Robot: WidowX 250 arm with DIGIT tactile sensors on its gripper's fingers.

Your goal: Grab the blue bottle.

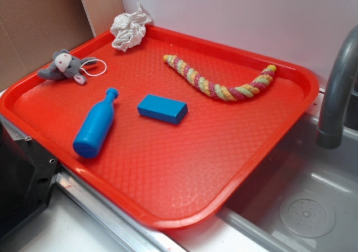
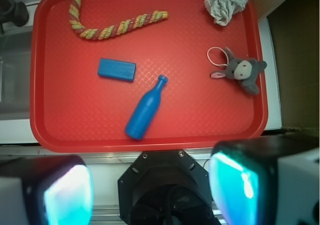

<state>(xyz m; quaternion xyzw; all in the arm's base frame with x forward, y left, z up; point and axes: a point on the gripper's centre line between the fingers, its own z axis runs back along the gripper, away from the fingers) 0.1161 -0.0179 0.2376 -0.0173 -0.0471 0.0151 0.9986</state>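
The blue bottle point(image 1: 96, 125) lies on its side on the red tray point(image 1: 184, 173), neck pointing to the far side; in the wrist view it point(image 2: 145, 109) lies near the tray's front edge. A flat blue block point(image 1: 163, 108) lies just right of it, but to its upper left in the wrist view point(image 2: 116, 69). My gripper point(image 2: 152, 192) is high above the tray's near edge, well clear of the bottle, jaws wide apart and empty. It does not show in the exterior view.
A grey plush mouse point(image 1: 66, 65), a crumpled white cloth point(image 1: 129, 29) and a twisted pink-yellow rope point(image 1: 218, 79) lie on the tray's far part. A sink point(image 1: 313, 207) with a grey faucet point(image 1: 335, 89) is to the right. The black robot base point(image 2: 165, 185) is below the gripper.
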